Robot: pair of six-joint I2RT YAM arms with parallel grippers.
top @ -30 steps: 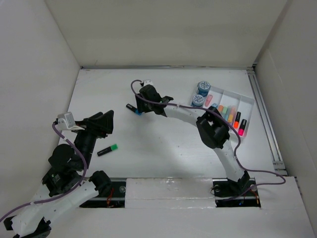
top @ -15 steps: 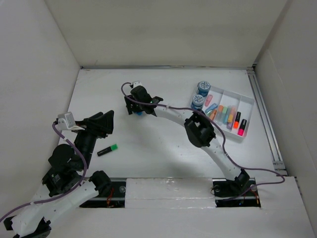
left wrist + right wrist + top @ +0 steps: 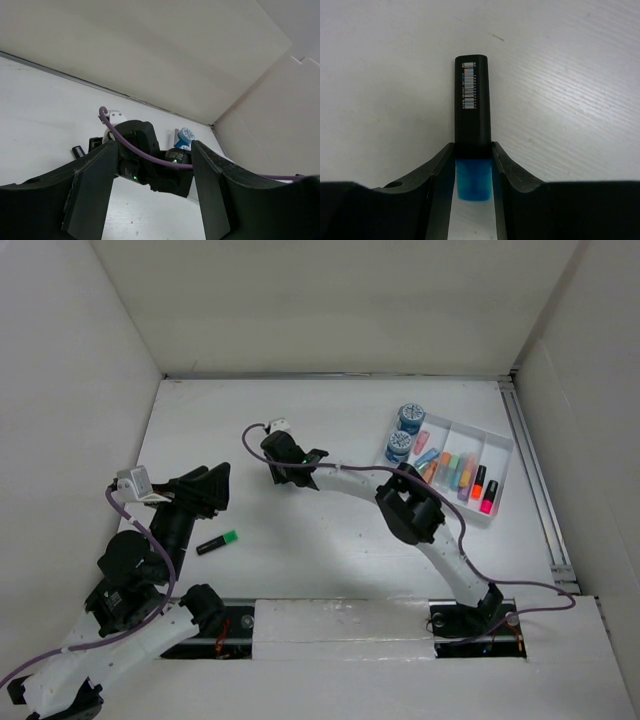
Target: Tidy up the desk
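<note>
Surface: large flat matte white desk (image 3: pixel 330 530), filling the floor of an enclosure of plain white walls (image 3: pixel 330 310). Its grain shows as fine ridges only in the right wrist view. A metal rail (image 3: pixel 533 475) runs along its right side.

Item 1, left: left gripper (image 3: pixel 205 485), black, raised above the desk's left part. The overhead view does not settle the gap between its jaws. The left wrist view (image 3: pixel 155 147) shows them partly open with nothing between them.

Item 2: black marker with green cap (image 3: pixel 216 543), lying flat on the desk just right of the left arm, apart from both grippers. It appears overhead only.

Item 3, centre: right gripper (image 3: pixel 283 458), reaching far across to the desk's middle-left. Overhead it covers whatever it grips. The right wrist view (image 3: pixel 472 150) shows its jaws narrow, pressed against both sides of a black marker with blue cap (image 3: pixel 472 105), where cap meets barrel. The marker is held just off the desk, with its barcode label facing up.

Item 4, right: small white compartmented tray (image 3: pixel 468 433) on the desk's far right part. It holds two round blue rolls (image 3: pixel 411 417) at its left end and a row of coloured highlighters (image 3: pixel 455 470). One compartment is bare. The left wrist view catches only one blue roll (image 3: pixel 184 136) behind the right arm.
</note>
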